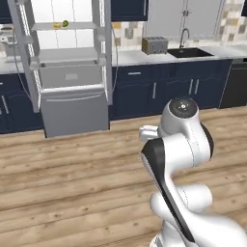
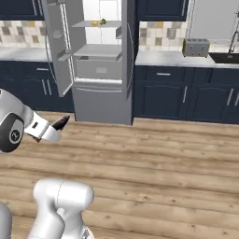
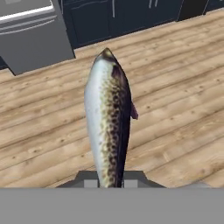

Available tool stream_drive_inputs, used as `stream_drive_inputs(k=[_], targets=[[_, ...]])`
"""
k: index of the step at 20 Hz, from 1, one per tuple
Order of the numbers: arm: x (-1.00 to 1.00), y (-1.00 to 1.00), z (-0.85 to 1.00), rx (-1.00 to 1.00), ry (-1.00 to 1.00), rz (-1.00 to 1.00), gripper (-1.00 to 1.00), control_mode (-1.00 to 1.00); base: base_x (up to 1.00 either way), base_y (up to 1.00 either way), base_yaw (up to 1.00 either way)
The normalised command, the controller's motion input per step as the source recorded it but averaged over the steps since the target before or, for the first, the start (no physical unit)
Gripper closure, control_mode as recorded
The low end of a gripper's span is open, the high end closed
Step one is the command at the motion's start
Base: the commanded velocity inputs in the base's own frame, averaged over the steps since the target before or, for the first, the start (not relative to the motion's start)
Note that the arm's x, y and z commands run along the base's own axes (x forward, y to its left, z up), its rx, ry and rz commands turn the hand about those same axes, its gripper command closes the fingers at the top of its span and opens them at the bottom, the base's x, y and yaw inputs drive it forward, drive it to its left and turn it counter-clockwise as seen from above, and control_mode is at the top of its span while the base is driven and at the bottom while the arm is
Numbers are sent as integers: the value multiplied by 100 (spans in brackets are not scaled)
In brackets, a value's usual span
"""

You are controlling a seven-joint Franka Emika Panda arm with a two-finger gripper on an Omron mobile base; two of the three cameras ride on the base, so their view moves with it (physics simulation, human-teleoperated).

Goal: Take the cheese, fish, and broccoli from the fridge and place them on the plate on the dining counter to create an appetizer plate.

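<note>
hand view: our claw (image 3: 109, 181) grips the slim dark-speckled pale-bellied fish (image 3: 108, 118) above pale wooden floor (image 3: 175, 109); the open grey steel fridge (image 1: 67, 72) stands well apart.

2 base cams toward fridge (image 1: 72, 62)

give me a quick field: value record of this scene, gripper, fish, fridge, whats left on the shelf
gripper: gripper shut on the fish, away from the fridge over the wood floor
fish: fish sticks straight out from the fingers
fridge: fridge doors open, white interior showing
shelf: cheese and broccoli side by side on an upper shelf
wall counter: toaster left of the sink
</note>
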Motion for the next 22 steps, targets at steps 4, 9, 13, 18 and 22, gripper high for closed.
stream_drive_inputs(k=[4,9,13,18,22], targets=[[0,0,0,0,0,0,100,100,-100,-62,-2],[0,0,0,0,0,0,100,100,-100,-60,-3],[0,0,0,0,0,0,100,100,-100,-52,-3],[0,0,0,0,0,0,100,100,-100,-11,-2],[0,0,0,0,0,0,100,100,-100,4,0]])
